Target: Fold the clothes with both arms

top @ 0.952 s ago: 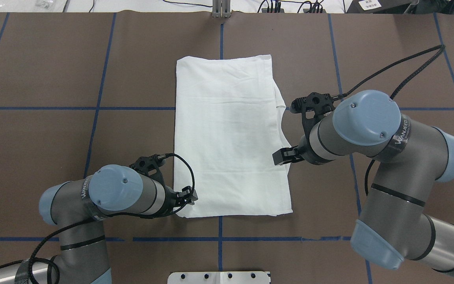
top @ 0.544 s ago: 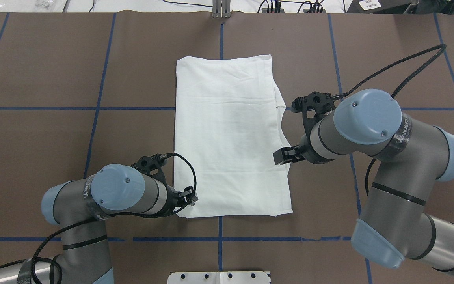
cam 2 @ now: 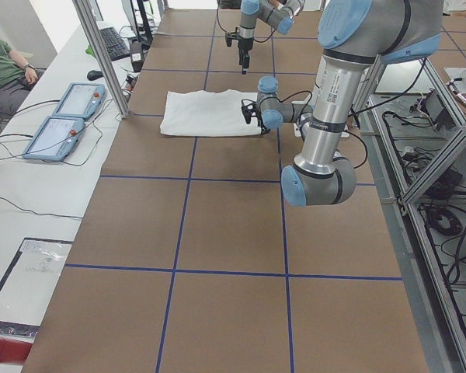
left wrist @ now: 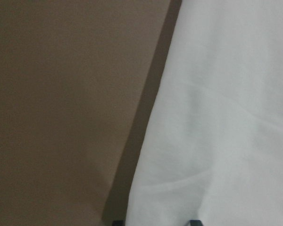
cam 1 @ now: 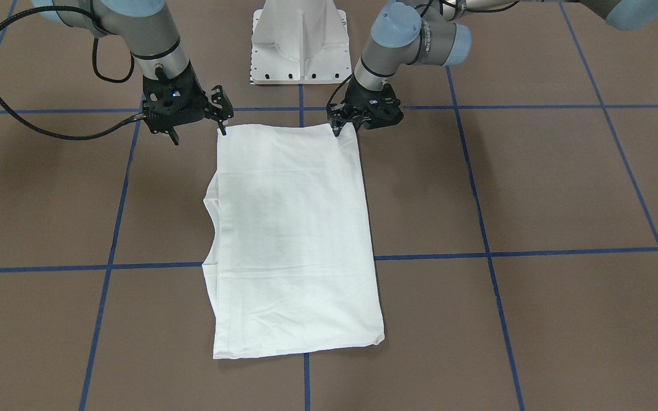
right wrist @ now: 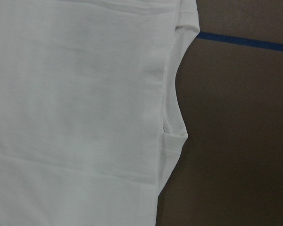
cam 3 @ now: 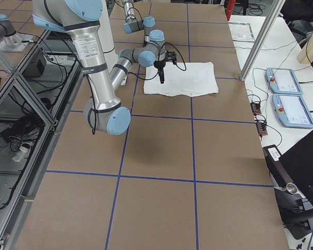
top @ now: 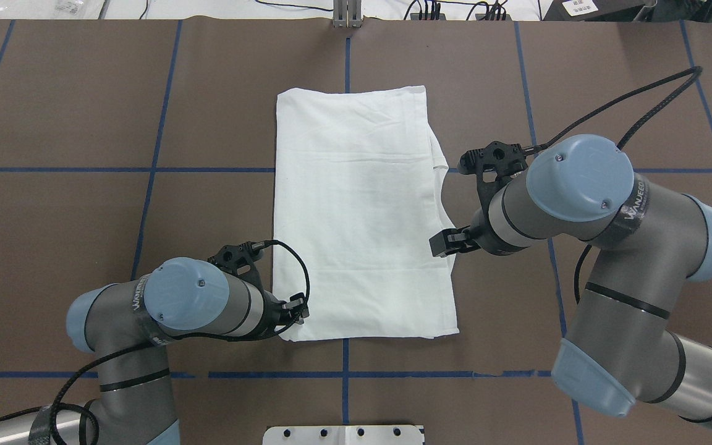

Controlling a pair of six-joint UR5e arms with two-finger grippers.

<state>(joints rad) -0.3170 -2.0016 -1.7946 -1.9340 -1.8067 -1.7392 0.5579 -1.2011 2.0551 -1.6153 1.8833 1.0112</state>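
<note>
The clothes are one white shirt [top: 362, 210], folded into a long flat rectangle on the brown table; it also shows as the shirt [cam 1: 295, 240]. No print or collar shows. My left gripper [top: 297, 309] sits low at the shirt's near left corner. In its wrist view the cloth [left wrist: 217, 117] fills the right half of the frame and two dark fingertips [left wrist: 193, 222] stand apart, so it is open. My right gripper [cam 1: 199, 134] hovers open by the near right corner, one finger over the shirt's edge and the other off the cloth. Its wrist view shows the shirt's edge [right wrist: 172, 94] from above.
Blue tape lines [top: 343, 364] cross the brown table. The white pedestal base [cam 1: 299, 40] stands behind the shirt's near edge. Two control tablets [cam 2: 66, 116] lie on a side bench beyond a metal post [cam 2: 101, 54], where a person's arm [cam 2: 4, 70] rests.
The left arm's elbow has crept slightly right and lower while its gripper stays at the corner. The right arm has shifted a little. The shirt has not moved.
</note>
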